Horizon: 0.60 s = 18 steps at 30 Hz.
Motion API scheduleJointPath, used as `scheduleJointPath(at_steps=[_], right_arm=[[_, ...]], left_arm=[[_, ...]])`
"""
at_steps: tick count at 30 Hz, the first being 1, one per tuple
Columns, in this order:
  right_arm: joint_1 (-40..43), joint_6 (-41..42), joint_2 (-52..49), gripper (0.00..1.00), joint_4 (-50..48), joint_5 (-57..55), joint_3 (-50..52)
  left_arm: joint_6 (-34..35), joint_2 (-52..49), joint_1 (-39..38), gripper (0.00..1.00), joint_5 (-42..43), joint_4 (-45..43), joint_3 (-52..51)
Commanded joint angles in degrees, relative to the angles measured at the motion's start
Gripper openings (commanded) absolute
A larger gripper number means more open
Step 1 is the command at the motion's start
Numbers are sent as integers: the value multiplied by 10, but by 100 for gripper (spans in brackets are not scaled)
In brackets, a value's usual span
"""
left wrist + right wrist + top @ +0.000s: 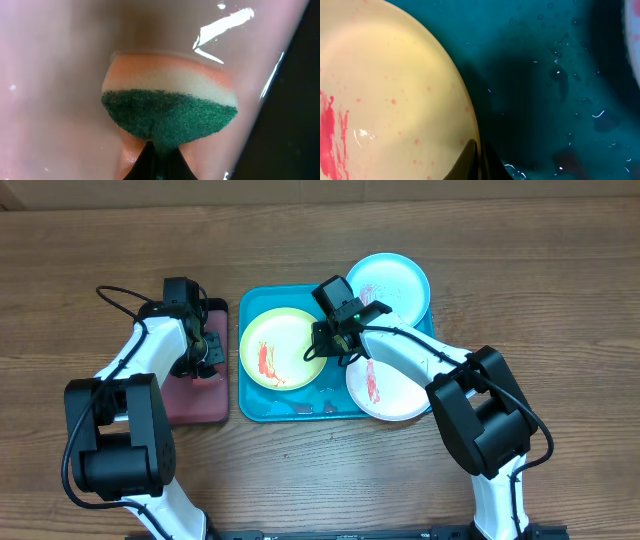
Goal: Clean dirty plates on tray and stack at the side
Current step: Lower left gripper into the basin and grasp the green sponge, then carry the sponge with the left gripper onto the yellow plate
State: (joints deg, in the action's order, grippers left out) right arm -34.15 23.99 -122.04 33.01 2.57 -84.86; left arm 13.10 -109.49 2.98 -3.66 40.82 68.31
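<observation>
My left gripper (157, 161) pinches the sponge (169, 112), pressed on the small pink tray (185, 405). My right gripper (477, 159) nips the yellow-green plate (290, 340) by its rim, inside the teal tray (262, 408). I should hold it steady and rub the red smears (267, 362) softly.

The view's left half, from 7 to 12 o'clock, is being filled by the yellow-green plate (395, 85), which is being marked by a red smear (327, 135) at 8 o'clock and by pink specks scattered across it. The teal tray (545, 100) is being shown from 1 to 5 o'clock, dotted with water droplets (600, 114), while a pale plate's edge (634, 40) is being cut off at 2 o'clock. At 6 o'clock the right gripper (478, 162) is being seen as dark tips drawn close together at the plate's rim.
</observation>
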Motion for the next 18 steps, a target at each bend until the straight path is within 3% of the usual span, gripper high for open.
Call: scheduleJointPath(at_steps=[1,11,18], right_arm=[[-2,-2,-9,4,7,-12,-6],[-2,1,-9,4,7,-2,-6],[5,14,-9,4,8,52,-6]], left_arm=[[-2,-36,-4,4,8,24,-3],[-3,-36,-5,4,7,221,244],[-5,-36,-42,4,36,303,346]])
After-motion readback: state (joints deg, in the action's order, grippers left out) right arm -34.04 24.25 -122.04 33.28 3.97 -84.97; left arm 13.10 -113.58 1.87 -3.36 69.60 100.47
